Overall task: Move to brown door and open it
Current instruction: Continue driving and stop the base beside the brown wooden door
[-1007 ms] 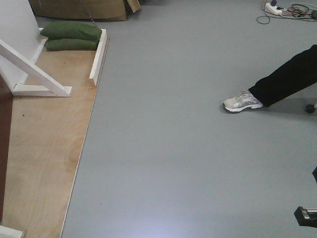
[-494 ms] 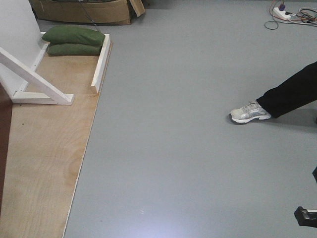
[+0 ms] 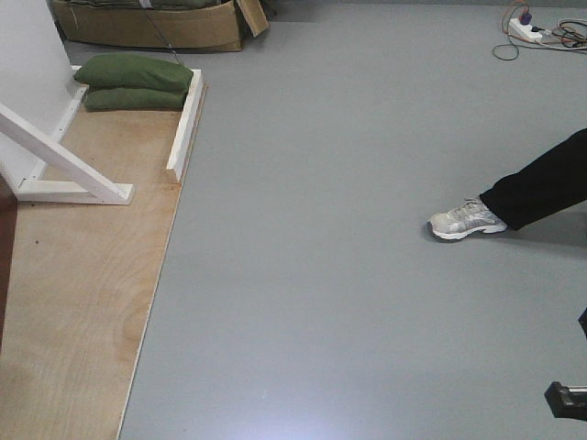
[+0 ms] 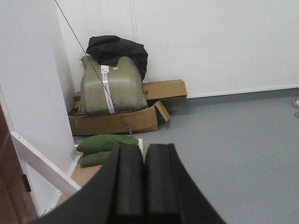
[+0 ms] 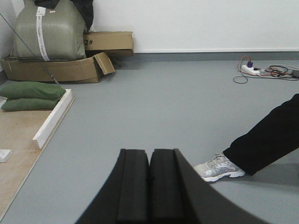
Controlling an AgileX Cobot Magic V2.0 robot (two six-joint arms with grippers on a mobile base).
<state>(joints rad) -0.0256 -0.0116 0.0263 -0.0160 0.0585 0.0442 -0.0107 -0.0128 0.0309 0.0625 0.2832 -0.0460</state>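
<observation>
Rolling forward is what the front view suggests: across the last second the grey floor (image 3: 348,275) and everything on it slides down the frame and spreads outward. The plywood sheet (image 3: 83,302) fills the 8 o'clock part of that view. Along its far left edge, at 9 o'clock, the brown door (image 3: 5,266) shows only as a reddish strip, thinner and shorter than a second ago. The left wrist view also catches the door's edge at 8 o'clock, beside a white panel (image 4: 32,93) propped by a slanted white brace (image 3: 64,156). More of the cardboard box (image 3: 147,23) now appears at 11 o'clock, behind the stacked green sandbags (image 3: 138,78). A bystander's dark trouser leg (image 3: 541,188) and pale shoe (image 3: 466,221) sit lower at 3 o'clock than before. Both arms carry nothing: the left end effector (image 4: 144,186) and right end effector (image 5: 149,186) each have their pads pressed together. With the door slipping out of frame, the base probably needs to swing left before any reach for the handle, which no view shows.
</observation>
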